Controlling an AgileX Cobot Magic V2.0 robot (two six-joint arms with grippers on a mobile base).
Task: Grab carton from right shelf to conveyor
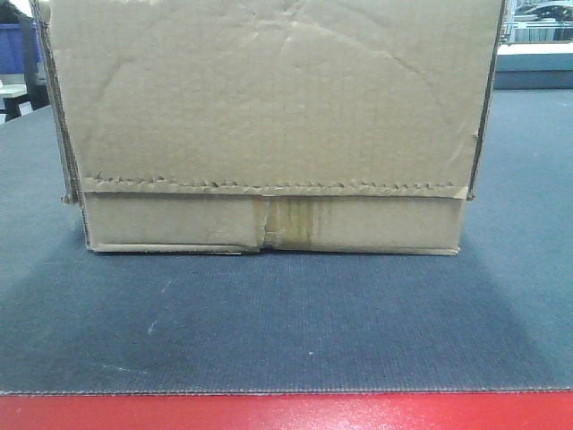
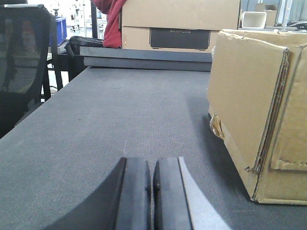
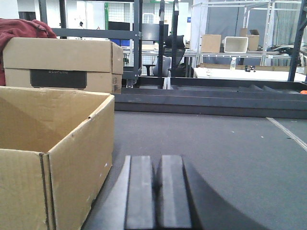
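The brown carton (image 1: 269,125) stands on the dark grey conveyor (image 1: 286,331), behind its red front edge, with a serrated flap and a yellowed tape strip across its face. In the left wrist view the carton (image 2: 254,110) lies to the right of my left gripper (image 2: 152,163), which is shut, empty and apart from it. In the right wrist view the open-topped carton (image 3: 57,153) sits just left of my right gripper (image 3: 157,160), also shut on nothing. The right shelf is out of view.
A second cardboard box (image 3: 62,64) with a red cloth (image 2: 112,21) beside it sits past the belt's far end. A black mesh chair (image 2: 24,62) stands to the left of the belt. Metal racks and tables (image 3: 240,48) fill the background.
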